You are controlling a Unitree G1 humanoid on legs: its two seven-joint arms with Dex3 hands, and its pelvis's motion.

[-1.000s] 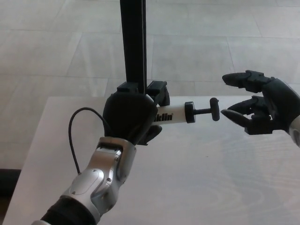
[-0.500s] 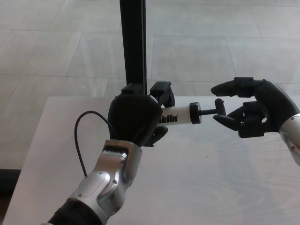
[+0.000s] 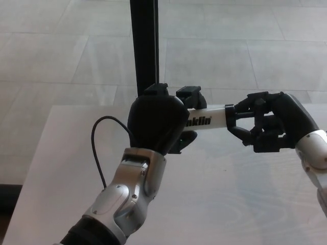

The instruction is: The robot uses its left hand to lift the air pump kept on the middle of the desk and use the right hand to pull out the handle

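Over the pale bench (image 3: 230, 204), the left hand (image 3: 156, 122) is wrapped around the white pump (image 3: 209, 118), holding it level in the air. At the pump's right end, the right hand (image 3: 268, 126) has its fingers closed over the handle. A black post (image 3: 144, 46) stands behind.

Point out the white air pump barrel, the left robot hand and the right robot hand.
White air pump barrel (image 3: 209, 119): head view, on the printed side of the tube.
Left robot hand (image 3: 156, 122): head view, black back of the hand.
Right robot hand (image 3: 268, 122): head view, knuckles closed over the handle end.
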